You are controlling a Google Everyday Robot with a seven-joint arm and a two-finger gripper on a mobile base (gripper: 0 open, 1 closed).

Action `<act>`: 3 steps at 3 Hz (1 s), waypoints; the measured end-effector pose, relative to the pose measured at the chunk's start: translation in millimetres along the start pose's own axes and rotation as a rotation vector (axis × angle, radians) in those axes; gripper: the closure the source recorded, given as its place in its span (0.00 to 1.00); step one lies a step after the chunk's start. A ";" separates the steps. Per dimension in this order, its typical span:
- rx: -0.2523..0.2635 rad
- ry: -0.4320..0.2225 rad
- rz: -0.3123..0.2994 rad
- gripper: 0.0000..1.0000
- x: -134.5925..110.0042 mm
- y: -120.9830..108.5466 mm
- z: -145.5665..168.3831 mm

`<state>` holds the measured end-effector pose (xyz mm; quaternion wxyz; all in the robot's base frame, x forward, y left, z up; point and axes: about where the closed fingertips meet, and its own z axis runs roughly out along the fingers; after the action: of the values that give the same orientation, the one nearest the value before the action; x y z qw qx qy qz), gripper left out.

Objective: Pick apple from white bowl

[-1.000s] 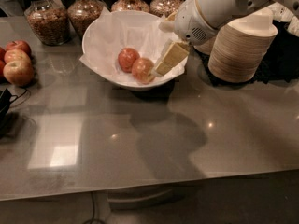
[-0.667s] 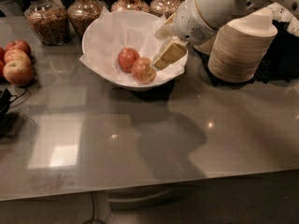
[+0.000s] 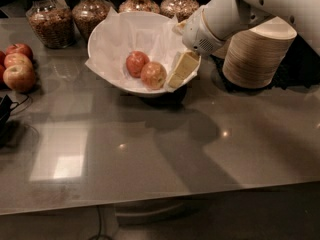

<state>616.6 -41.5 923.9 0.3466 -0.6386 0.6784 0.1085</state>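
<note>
The white bowl (image 3: 107,39), lined with crumpled white paper, stands at the back middle of the table. Two apples lie in it. The red-orange apple (image 3: 153,75) with paler patches is on the right. A darker red apple (image 3: 136,63) touches it on the left. My gripper (image 3: 179,73) reaches down into the bowl from the upper right. Its beige tip rests on the bowl's right inner side, just to the right of the red-orange apple. It holds nothing that I can see.
A stack of beige paper bowls (image 3: 257,54) stands right of the white bowl, under my arm. Several glass jars (image 3: 49,19) line the back edge. Several red-yellow apples (image 3: 18,69) sit at the left edge. A dark object (image 3: 5,116) lies at the left.
My gripper has shifted only slightly inside the bowl, beside the red-orange apple. The apples and bowl have not moved.
</note>
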 end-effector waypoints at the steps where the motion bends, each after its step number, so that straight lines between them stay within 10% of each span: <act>1: -0.002 -0.003 0.015 0.11 5.8 -4.9 11.2; 3: -0.007 -0.040 -0.024 0.15 -22.2 -14.3 11.1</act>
<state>632.5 -19.7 933.5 0.3592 -0.6457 0.6631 0.1195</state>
